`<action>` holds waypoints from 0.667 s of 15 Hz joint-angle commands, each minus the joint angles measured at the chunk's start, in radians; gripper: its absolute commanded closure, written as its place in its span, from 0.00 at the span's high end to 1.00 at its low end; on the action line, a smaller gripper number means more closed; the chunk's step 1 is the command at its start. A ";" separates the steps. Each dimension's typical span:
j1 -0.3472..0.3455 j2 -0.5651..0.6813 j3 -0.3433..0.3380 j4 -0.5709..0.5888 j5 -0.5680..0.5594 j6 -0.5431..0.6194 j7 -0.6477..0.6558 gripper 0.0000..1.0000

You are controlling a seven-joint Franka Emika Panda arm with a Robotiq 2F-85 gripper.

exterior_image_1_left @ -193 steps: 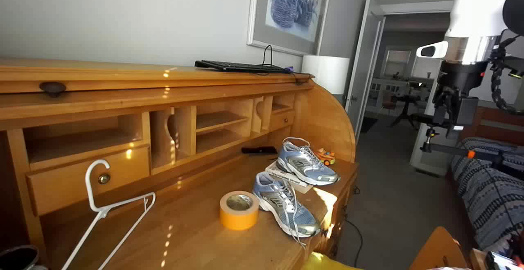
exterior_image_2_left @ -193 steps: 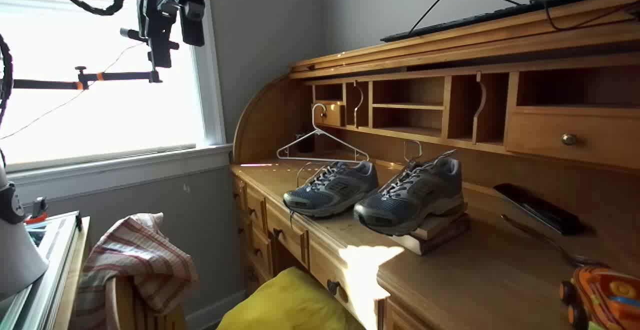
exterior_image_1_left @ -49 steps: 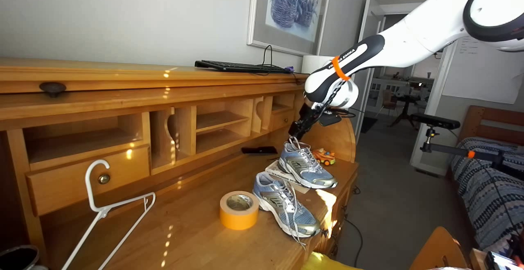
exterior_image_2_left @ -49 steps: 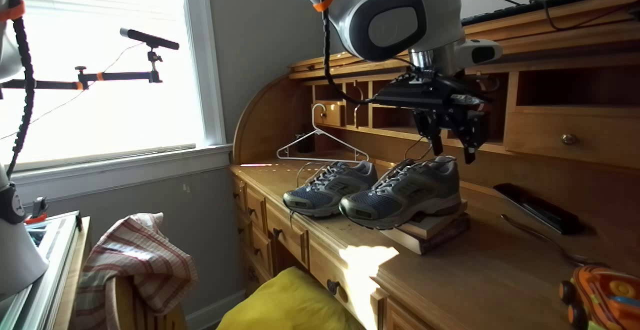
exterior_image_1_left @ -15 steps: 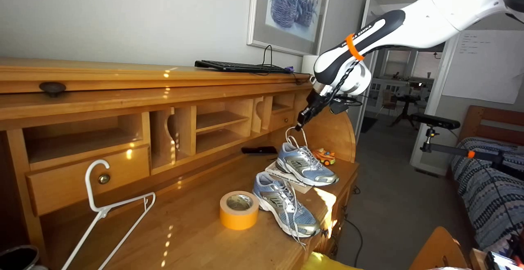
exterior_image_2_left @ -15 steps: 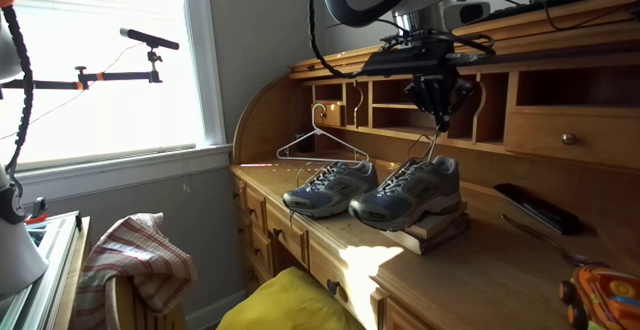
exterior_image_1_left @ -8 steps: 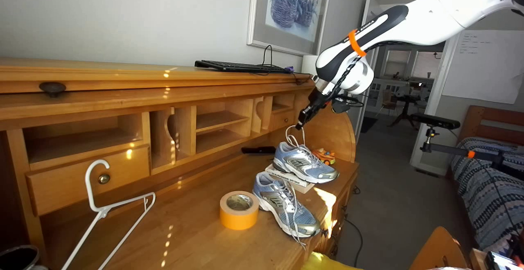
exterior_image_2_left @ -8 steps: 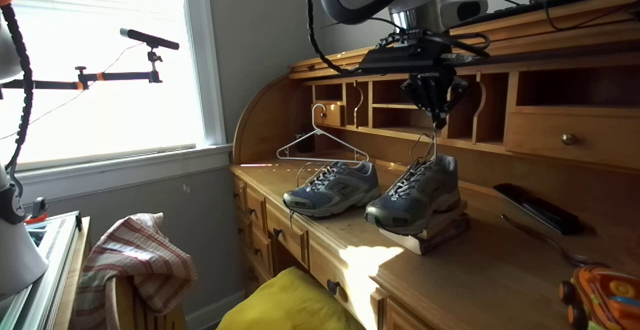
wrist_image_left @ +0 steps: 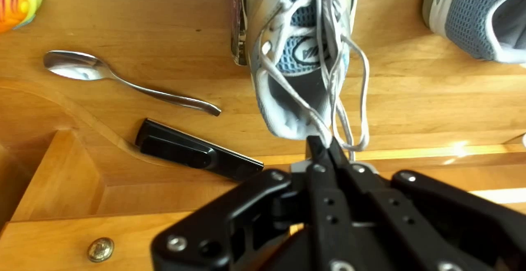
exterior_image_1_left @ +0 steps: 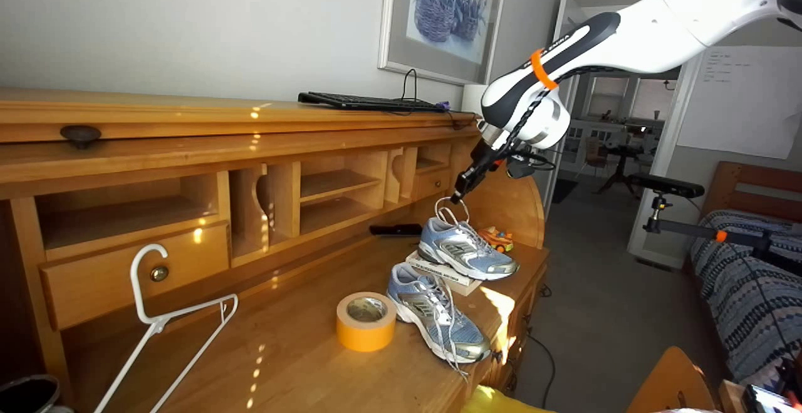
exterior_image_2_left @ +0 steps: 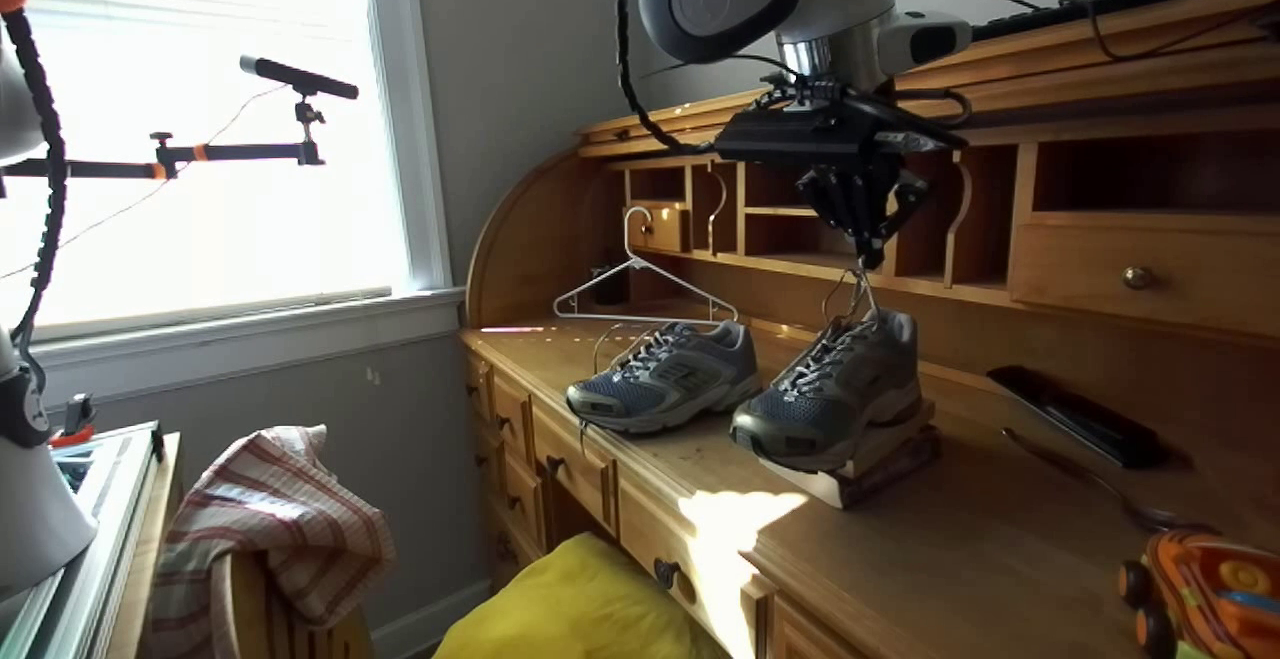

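A blue and silver running shoe (exterior_image_1_left: 467,251) (exterior_image_2_left: 830,399) rests on a small stack of books (exterior_image_1_left: 448,273) on the wooden desk (exterior_image_1_left: 294,350). Above its heel opening hangs my gripper (exterior_image_1_left: 457,198) (exterior_image_2_left: 868,259), pointing down. In the wrist view the gripper (wrist_image_left: 327,141) is shut, with the white shoelace (wrist_image_left: 322,129) pinched between its fingertips. Another lace loop (wrist_image_left: 365,98) dangles beside the fingers. The matching shoe (exterior_image_1_left: 433,314) (exterior_image_2_left: 665,379) stands on the desk close by, its laces loose. Part of the book stack is hidden under the held shoe.
An orange tape roll (exterior_image_1_left: 365,338) and a white hanger (exterior_image_1_left: 156,324) are on the desk. Near the shoe lie a spoon (wrist_image_left: 78,65), a black device (wrist_image_left: 181,147) and a toy car (exterior_image_2_left: 1215,589). Behind rise wooden cubbyholes (exterior_image_1_left: 338,184) with a keyboard (exterior_image_1_left: 376,101) on top.
Several seconds ago the jaws stood open over the shoe; since then they have shut on the lace and risen. Within the last second the shoe has turned slightly, and the gripper has dipped a little.
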 commanded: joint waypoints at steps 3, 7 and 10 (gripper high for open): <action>0.006 0.030 -0.016 0.038 0.029 0.003 -0.002 0.01; -0.016 0.018 0.010 0.025 0.102 0.046 -0.037 0.01; -0.027 0.009 0.025 0.007 0.175 0.092 -0.054 0.01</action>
